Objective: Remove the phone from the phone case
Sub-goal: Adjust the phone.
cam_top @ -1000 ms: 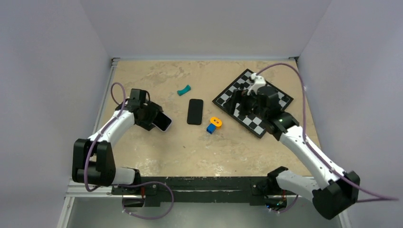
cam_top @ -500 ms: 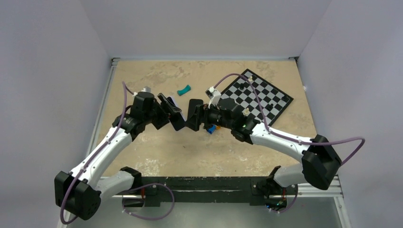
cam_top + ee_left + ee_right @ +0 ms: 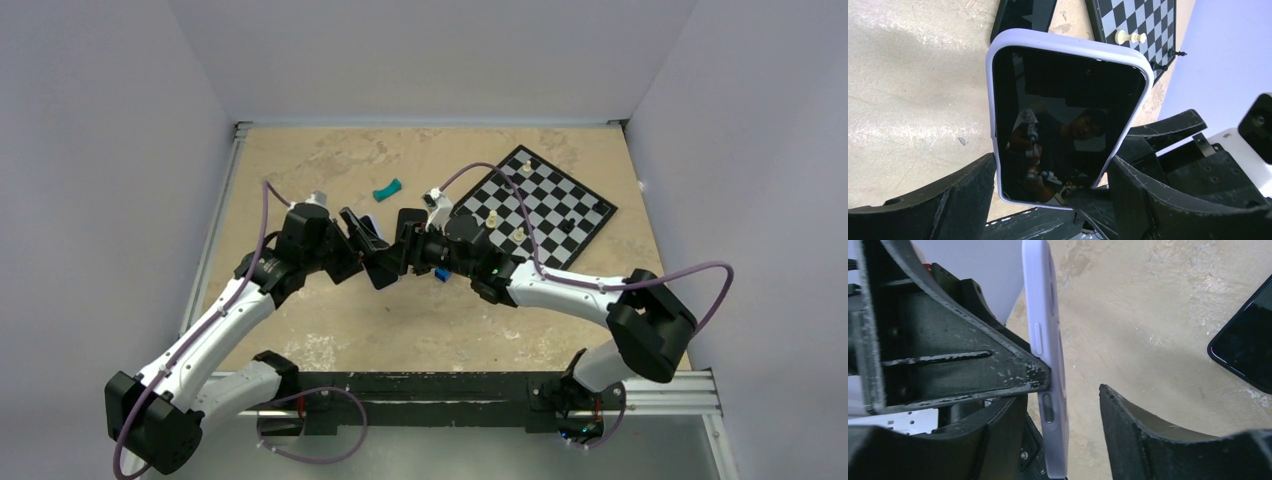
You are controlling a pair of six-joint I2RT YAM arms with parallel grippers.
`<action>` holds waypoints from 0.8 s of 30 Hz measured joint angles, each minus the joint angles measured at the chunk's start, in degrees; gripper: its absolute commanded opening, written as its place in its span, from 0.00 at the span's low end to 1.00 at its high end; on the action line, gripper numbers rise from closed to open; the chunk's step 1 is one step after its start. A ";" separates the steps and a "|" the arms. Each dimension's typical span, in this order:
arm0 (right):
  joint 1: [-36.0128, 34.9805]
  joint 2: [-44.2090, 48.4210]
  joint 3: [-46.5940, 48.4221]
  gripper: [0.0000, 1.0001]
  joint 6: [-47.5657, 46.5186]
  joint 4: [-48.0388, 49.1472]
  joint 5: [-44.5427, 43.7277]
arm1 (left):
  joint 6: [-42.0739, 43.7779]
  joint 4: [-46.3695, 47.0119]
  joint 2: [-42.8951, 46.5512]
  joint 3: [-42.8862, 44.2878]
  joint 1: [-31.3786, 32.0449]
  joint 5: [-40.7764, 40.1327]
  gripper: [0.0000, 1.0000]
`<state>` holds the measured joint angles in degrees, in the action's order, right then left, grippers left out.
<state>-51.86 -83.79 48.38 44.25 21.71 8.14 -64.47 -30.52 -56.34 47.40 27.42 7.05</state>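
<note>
Left wrist: L gripper [image 3: 1052, 167] pinches 1 pale lilac phone case [image 3: 993, 100] by its long sides. 1 black-screen phone [image 3: 1063, 125] sits inside it, held off the beige stone-look table [image 3: 908, 100], screen twd cam.
Right wrist: R gripper [image 3: 1063, 395] straddles the case edge-on, fingers spread. One finger [image 3: 1148, 430] has a clear gap to the case; the other, can't tell if touching.
Top ext: both grippers meet mid-table.
On table: 1 bare black glossy slab [image 3: 1245, 352], 1 black-white chessboard [image 3: 575, 200], 1 teal curved piece [image 3: 386, 189], 1 small blue block [image 3: 441, 273].
3 white chess pieces [image 3: 491, 216] seen on board; black ones too small to count.
</note>
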 measured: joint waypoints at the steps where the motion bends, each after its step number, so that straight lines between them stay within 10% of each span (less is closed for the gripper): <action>1: -0.13 -0.68 0.00 0.51 0.20 0.42 0.07 | 0.00 -0.15 0.00 0.00 0.04 -0.07 0.00; 7: -0.72 -3.93 0.04 0.00 0.48 3.21 0.96 | 0.04 -1.27 -0.02 0.00 0.11 -1.16 0.06; 13: -1.07 -3.93 -0.66 0.00 -0.13 5.18 1.07 | 1.97 -3.32 -0.46 1.46 0.15 -1.55 0.98; 24: 7.80 1.53 -15.45 0.00 5.86 10.84 7.10 | 16.52 -0.42 3.30 11.28 0.35 -0.79 1.00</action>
<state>-44.05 -82.26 32.93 50.11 32.56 15.25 -47.94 -30.94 -53.04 58.67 27.77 6.26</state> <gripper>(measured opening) 0.125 0.997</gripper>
